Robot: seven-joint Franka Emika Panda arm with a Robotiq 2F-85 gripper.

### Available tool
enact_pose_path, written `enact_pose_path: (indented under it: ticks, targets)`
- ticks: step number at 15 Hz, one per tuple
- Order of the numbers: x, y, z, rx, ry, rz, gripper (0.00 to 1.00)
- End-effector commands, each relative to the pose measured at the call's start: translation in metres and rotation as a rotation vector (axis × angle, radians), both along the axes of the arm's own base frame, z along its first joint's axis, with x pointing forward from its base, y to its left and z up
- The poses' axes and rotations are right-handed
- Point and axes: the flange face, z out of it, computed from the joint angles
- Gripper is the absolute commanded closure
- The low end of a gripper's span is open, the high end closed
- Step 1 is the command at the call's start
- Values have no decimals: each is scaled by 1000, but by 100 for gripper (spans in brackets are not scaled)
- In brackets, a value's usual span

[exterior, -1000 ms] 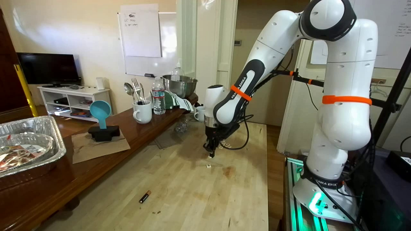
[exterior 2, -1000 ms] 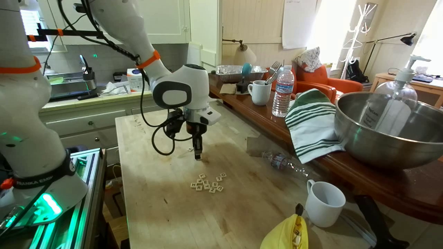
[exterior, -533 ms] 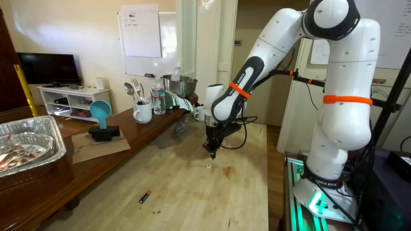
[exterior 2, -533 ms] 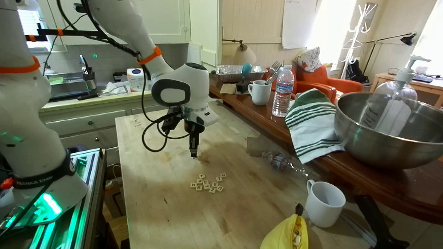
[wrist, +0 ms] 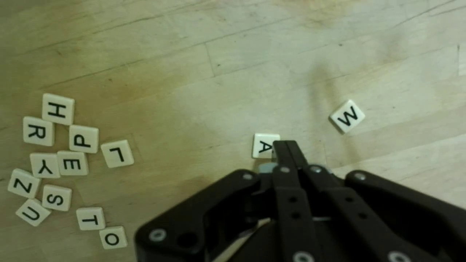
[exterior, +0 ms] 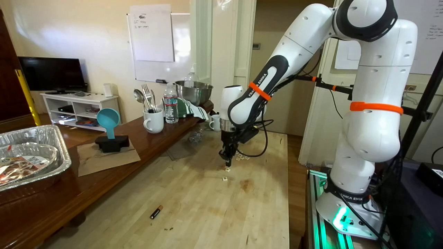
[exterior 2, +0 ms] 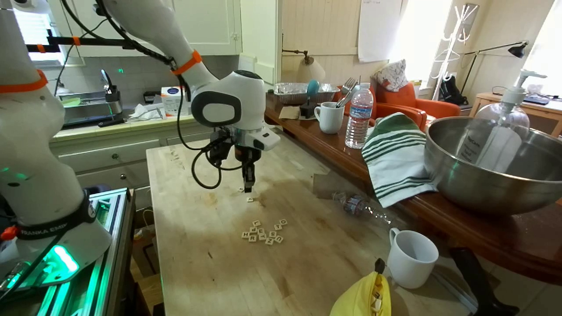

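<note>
Black tool [wrist: 288, 142] in the wrist view: enters from 5 o'clock; jaws fully narrowed, tips meeting. Face up on the table [wrist: 182, 91], tile A [wrist: 263, 145] lies at 9 o'clock from the tips, which hide part of its edge. Near them, at 2 o'clock, sits tile W [wrist: 347, 116]. The tile cluster [wrist: 72, 163], including letters H, R, L, Z and O, lies well apart at 9 o'clock.

In an exterior view, the tool points down just above tile A, which lies at 6 o'clock from the tips; tile W lies farther along the same line. A battery [exterior: 156, 212] rests at 8 o'clock; a teal scoop [exterior: 109, 121] stands at 10 o'clock.

In an exterior view, tile A lies at 6 o'clock, apart from the tips; the tile cluster lies near 5 o'clock. A yellow pouch [exterior 2: 362, 296] and a white mug [exterior 2: 412, 265] occupy 4 o'clock; a steel bowl [exterior 2: 478, 188] stands at 3 o'clock.
</note>
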Motion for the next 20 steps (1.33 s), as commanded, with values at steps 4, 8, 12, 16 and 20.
enact_pose_path:
  ticks: [4, 8, 12, 16, 20]
  targets:
    - [0, -3, -3, 10, 22, 361, 100]
    - [1, -7, -10, 15, 8, 577, 100]
    - [4, -11, -18, 12, -7, 732, 100]
    - [10, -12, -24, 17, -33, 816, 100]
    - [13, -13, -31, 8, -44, 888, 100]
